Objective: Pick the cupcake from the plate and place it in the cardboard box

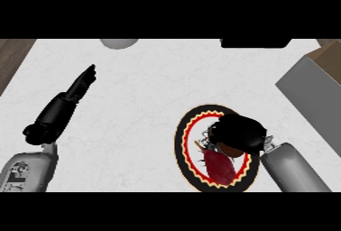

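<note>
A round plate point(188, 135) with a black rim, a red ring and a yellow zigzag lies on the white counter at lower right. On it sits the cupcake point(220, 166), brown, mostly hidden. My right hand point(240, 131) is over the plate with its fingers curled round the cupcake's top. The cardboard box point(326, 54) shows as a grey side and a brown inside at the right edge. My left hand point(80, 83) rests at the left with straight fingers, holding nothing.
The box's grey side point(310, 90) lies slanted at the right edge. A grey round object point(120, 43) sits at the counter's far edge, and a black object point(256, 43) is at the top right. Wooden floor point(13, 49) shows at far left.
</note>
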Controlling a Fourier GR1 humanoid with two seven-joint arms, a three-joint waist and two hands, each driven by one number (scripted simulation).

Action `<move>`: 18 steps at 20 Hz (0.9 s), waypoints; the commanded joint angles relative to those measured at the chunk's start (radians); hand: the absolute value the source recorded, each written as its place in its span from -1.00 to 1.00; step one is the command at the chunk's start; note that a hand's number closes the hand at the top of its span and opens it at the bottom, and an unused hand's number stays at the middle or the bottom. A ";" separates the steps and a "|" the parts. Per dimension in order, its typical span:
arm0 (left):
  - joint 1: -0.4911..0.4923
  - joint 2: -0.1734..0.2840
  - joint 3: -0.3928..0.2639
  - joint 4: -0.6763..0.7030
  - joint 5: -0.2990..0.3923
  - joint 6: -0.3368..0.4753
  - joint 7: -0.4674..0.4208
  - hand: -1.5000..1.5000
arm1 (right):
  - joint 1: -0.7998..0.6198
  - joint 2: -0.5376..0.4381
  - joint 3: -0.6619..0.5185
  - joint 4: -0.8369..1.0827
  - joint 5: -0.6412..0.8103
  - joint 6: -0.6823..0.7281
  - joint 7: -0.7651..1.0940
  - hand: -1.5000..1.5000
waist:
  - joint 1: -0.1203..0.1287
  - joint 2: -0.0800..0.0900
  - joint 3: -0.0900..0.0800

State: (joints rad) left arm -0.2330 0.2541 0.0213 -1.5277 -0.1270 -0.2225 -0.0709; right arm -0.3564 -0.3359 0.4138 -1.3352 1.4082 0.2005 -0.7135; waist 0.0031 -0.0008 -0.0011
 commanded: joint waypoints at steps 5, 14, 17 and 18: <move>0.048 0.020 0.032 -0.096 0.037 -0.058 0.043 0.00 | 0.040 0.040 -0.032 0.000 -0.005 -0.159 -0.091 1.00 | 0.001 0.000 0.001; 0.011 -0.006 0.006 -0.039 -0.004 -0.021 0.016 0.00 | -0.080 0.304 -0.409 0.105 -0.093 -0.018 0.549 1.00 | 0.002 0.005 0.001; -0.006 -0.020 -0.008 -0.037 -0.015 -0.015 0.038 0.00 | -0.217 0.332 -0.442 0.085 -0.056 -0.020 0.689 1.00 | 0.009 0.001 0.001; -0.003 -0.027 -0.010 -0.042 -0.018 -0.008 0.031 0.00 | -0.272 0.323 -0.447 0.084 -0.045 -0.008 0.706 1.00 | 0.009 0.001 0.001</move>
State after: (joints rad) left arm -0.2252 0.2396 0.0238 -1.5557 -0.1412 -0.2326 -0.0545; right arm -0.5012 -0.0539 0.0298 -1.2604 1.3342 0.1778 -0.1809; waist 0.0042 0.0026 -0.0003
